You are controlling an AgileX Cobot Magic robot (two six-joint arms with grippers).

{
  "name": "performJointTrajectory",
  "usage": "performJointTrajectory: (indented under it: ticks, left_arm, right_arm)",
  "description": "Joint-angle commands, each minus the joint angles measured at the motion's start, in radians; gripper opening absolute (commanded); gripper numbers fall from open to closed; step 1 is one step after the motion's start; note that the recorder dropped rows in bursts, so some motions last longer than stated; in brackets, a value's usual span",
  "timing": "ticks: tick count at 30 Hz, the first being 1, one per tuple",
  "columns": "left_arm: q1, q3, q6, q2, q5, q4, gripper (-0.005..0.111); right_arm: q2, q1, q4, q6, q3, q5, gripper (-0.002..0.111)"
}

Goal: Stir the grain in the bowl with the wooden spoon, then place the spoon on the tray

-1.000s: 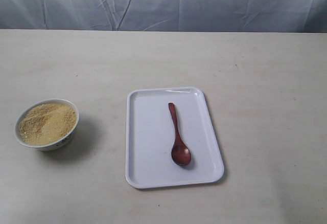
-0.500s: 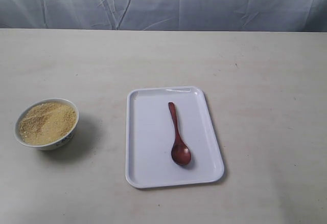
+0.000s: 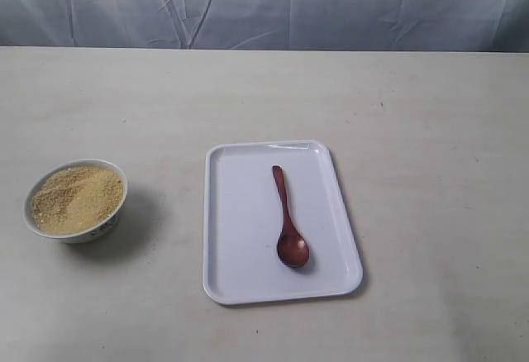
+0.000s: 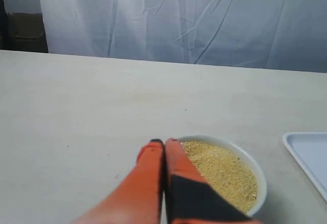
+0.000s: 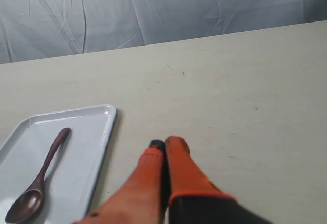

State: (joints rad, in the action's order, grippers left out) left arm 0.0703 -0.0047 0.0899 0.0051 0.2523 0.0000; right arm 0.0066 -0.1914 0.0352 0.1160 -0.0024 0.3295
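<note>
- While one wooden spoon [image 3: 288, 217] lies lengthwise on the one tray [image 3: 240, 230], one bowl [image 3: 99, 230] of grain [image 3: 76, 198] stands on the bench [image 3: 413, 130] well left of the tray.
- Left gripper [image 4: 164, 143], jaws pressed together, empty, points at the bowl's near rim.
- Right gripper [image 5: 164, 143], likewise closed, hangs right of the tray, apart from the spoon.

Left of the white tray [image 3: 240, 230] sits a white bowl [image 3: 97, 231] with a faint dark pattern outside, holding yellow-tan grain [image 3: 76, 199]. On the tray lies a glossy reddish-brown wooden spoon [image 3: 286, 216]. The table [image 3: 413, 130] is beige; beyond the tray hangs a grey-blue curtain [image 3: 331, 7].
</note>
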Motion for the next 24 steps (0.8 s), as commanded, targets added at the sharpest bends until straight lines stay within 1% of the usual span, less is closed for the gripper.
performJointTrajectory:
  ticks: [1, 24]
  left_arm:
    - [-0.001, 0.005, -0.046, -0.005, -0.017, -0.031, 0.0]
    - [-0.001, 0.005, -0.046, -0.005, -0.017, -0.025, 0.0]
  right_arm:
    - [-0.007, 0.005, -0.002, -0.001, 0.002, -0.01, 0.0]
    - [-0.007, 0.005, 0.002, -0.001, 0.002, -0.009, 0.0]
